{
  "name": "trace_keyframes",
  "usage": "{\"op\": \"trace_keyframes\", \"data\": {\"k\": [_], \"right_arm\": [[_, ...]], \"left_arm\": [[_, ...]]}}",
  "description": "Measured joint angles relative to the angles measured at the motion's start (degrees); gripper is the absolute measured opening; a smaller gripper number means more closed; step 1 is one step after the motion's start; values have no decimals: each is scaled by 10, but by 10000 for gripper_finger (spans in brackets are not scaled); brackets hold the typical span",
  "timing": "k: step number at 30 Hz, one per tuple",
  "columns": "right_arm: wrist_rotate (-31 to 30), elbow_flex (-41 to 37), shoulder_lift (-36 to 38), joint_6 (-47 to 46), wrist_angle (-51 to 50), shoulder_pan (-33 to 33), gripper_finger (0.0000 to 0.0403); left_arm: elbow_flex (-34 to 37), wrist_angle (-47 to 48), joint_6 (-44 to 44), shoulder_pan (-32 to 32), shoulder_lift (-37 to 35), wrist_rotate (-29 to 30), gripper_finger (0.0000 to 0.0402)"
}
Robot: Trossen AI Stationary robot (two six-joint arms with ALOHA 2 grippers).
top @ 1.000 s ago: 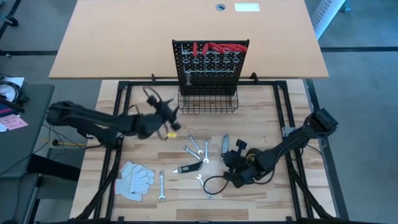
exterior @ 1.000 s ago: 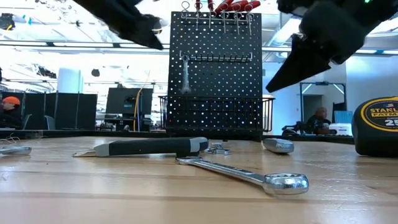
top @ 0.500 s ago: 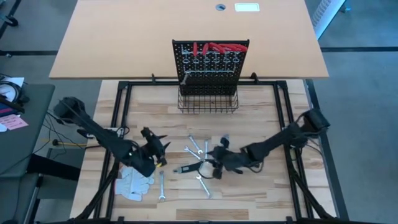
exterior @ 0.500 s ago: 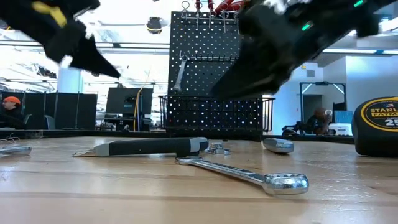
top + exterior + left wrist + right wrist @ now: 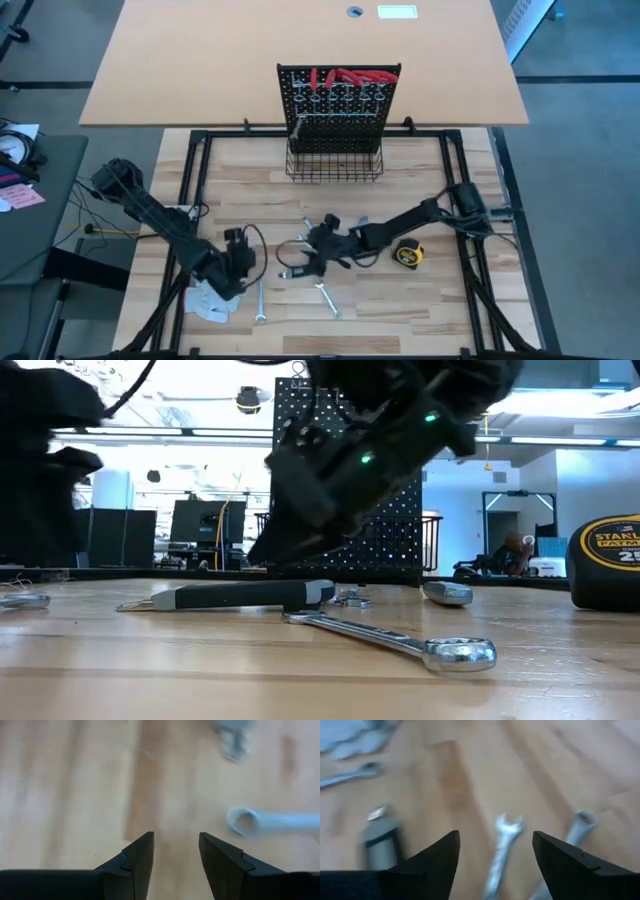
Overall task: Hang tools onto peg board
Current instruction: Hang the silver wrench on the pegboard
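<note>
We see the peg board (image 5: 338, 105) standing upright at the far edge of the wooden table (image 5: 420, 175), with red-handled pliers (image 5: 345, 76) hung along its top row, a silver wrench (image 5: 301, 124) hanging at its left side, and a black wire basket (image 5: 335, 165) along its base. The other tools lie loose on the table in front of it, well apart from the board: a cluster of small wrenches (image 5: 318, 235) near the middle, a black-handled tool (image 5: 296, 269) just in front of them, another wrench (image 5: 327, 298) nearer the front edge, 1 more wrench (image 5: 258, 303) to the left, and a yellow-black tape measure (image 5: 407, 254) to the right. In the low view the black-handled tool (image 5: 240, 596) lies flat with a long wrench (image 5: 400, 641) in front of it and the tape measure (image 5: 606, 562) at the right edge.

The right gripper (image 5: 318, 240) is low over the wrench cluster; in its wrist view its 2 fingers (image 5: 432, 860) are spread wide and hold nothing, with an open-ended wrench (image 5: 501, 847) lying between them on the wood.

The left gripper (image 5: 238, 262) sits low near the front left, just beside the white gloves (image 5: 212, 298). Its wrist view shows its fingers (image 5: 137, 862) parted by a moderate gap with only bare table between them, and a wrench end (image 5: 245, 819) off to one side.
</note>
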State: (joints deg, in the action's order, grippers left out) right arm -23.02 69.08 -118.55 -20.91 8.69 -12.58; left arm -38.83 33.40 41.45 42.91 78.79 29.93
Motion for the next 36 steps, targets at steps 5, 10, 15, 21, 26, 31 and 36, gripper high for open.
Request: {"op": "trace_keyframes", "data": {"k": [5,10,15,21,26,31,36], "right_arm": [[-52,37,-9,-10,-69,12,252],[-46,39,-8,-45,-86,45,245],[-23,35,-31,-58,-86,69,230],[49,40,-87,-57,-24,84,188],[61,43,-93,-46,-60,92,112],[71,40,-93,5,-40,96,27],[73,37,-80,54,-18,84,27]], "left_arm": [[8,-19,-2,39,1,-9,152],[20,-46,-3,41,1,65,152],[31,-75,-11,33,1,154,152],[46,-142,-25,29,1,254,152],[52,-181,-51,27,1,309,152],[52,-195,-55,23,1,338,152],[52,-201,-56,12,1,340,152]]}}
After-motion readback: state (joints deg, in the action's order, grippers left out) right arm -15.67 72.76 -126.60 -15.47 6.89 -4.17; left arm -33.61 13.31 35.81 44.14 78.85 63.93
